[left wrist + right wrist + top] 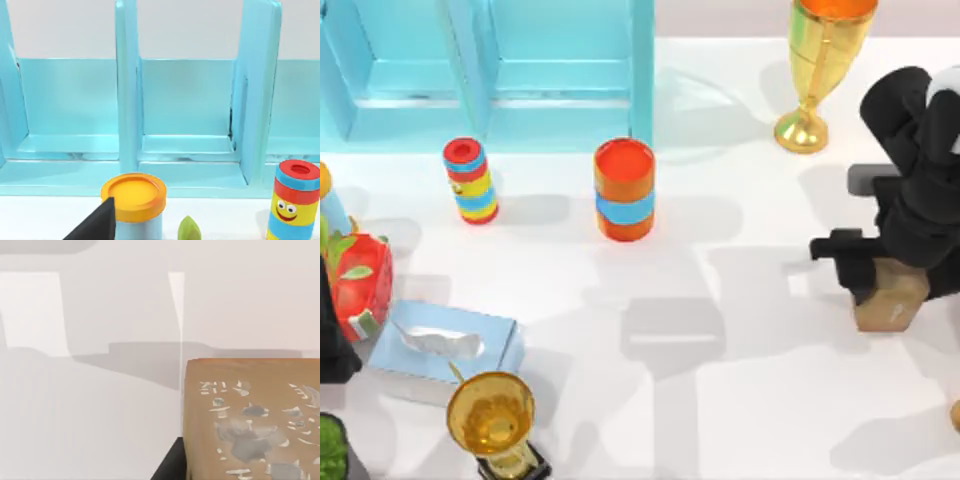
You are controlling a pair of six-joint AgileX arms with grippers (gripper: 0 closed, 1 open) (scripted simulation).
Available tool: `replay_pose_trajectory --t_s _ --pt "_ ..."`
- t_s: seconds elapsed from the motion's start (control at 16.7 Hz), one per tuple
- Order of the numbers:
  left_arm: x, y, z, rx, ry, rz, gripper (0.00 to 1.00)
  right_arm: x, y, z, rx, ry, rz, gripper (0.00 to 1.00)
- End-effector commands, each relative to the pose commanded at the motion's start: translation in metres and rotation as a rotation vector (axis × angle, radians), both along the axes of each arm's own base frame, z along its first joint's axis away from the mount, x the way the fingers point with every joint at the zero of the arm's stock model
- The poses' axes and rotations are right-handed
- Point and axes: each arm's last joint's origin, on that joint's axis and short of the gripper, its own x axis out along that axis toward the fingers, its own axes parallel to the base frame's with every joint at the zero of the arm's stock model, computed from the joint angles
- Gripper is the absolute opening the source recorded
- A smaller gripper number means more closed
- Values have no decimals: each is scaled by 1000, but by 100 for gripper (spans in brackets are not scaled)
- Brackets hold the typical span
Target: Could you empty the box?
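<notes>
A tan cardboard box [892, 298] with pale print on its face [250, 420] sits at the table's right side. My right gripper [880, 275] is down over the box. One dark finger [169, 467] lies against the box's edge, and the jaws look shut on it. My left gripper [332, 340] stays parked at the table's left edge, with one dark finger [97, 225] showing in the left wrist view.
A cyan shelf unit [560, 90] stands at the back left. A striped can [470, 180] and an orange can [624, 188] stand before it. A gold goblet [815, 60] is at the back right. A tissue box [490, 335], gold trophy [492, 415] and red carton [360, 285] crowd the front left.
</notes>
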Motion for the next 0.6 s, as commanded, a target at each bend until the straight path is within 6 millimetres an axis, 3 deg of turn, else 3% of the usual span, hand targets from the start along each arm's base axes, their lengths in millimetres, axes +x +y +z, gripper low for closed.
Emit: replay_pose_trajectory --t_s 0.6 --pt "0 0 0 0 0 0 100 0 0 0 0 0 0 98"
